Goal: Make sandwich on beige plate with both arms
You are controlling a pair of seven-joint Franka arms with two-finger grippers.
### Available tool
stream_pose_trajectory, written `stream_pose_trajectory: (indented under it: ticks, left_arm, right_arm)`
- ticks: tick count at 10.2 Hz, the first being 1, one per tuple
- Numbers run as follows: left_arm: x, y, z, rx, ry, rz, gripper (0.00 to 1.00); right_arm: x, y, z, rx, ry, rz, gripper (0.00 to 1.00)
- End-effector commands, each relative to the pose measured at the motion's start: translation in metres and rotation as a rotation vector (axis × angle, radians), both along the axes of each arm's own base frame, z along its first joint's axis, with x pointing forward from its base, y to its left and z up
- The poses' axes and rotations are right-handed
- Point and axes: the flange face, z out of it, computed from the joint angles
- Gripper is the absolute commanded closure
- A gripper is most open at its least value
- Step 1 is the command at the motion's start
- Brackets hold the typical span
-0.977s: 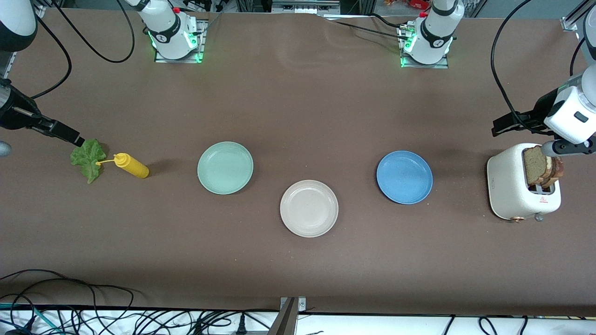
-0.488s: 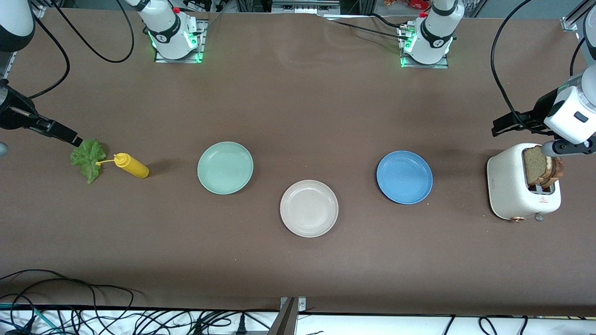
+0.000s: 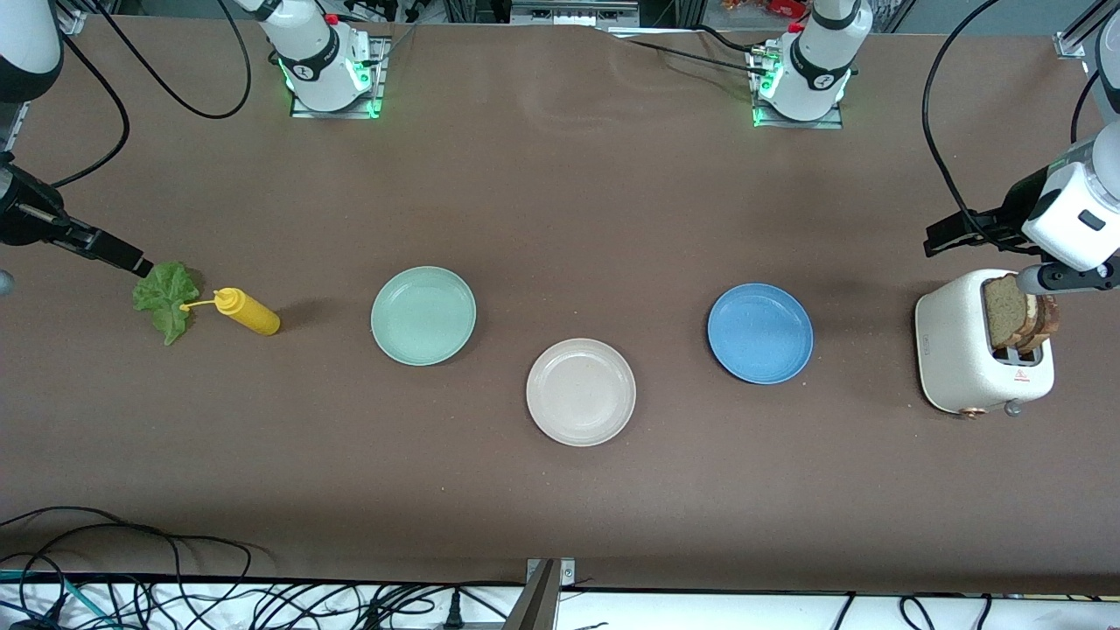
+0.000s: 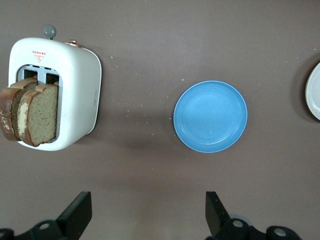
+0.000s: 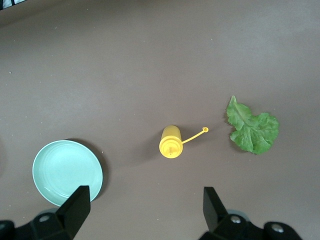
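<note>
Both jaws wide open, empty

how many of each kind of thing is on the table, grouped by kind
plates: 3 (beige plate, mint-green, blue)
bread slices: 2, in the toaster
toaster: 1
lettuce leaf: 1
yellow squeeze bottle: 1
total: 8

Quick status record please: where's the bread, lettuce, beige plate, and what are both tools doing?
bread: two slices upright in the toaster, at the left arm's end of the table
lettuce: flat on the table at the right arm's end, beside the mustard bottle
beige plate: bare, nearer the front camera than the mint plate and blue plate
left tool: open, up in the air near the toaster
right tool: open, up in the air near the lettuce
sandwich: not started
</note>
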Motion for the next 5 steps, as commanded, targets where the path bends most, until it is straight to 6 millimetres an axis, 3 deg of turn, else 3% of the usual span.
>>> stream_pose_trajectory:
  ticks: [1,5]
  left_arm:
    - [0.001,0.001,0.002,0.016,0.009,0.013,0.0]
    - [0.002,0.004,-0.011,0.018,0.046,0.019,0.0]
  right_arm:
    - [0.001,-0.002,0.006,0.011,-0.01,0.004,0.0]
    - [-0.001,-0.014,0.006,0.02,-0.002,-0.026,0.0]
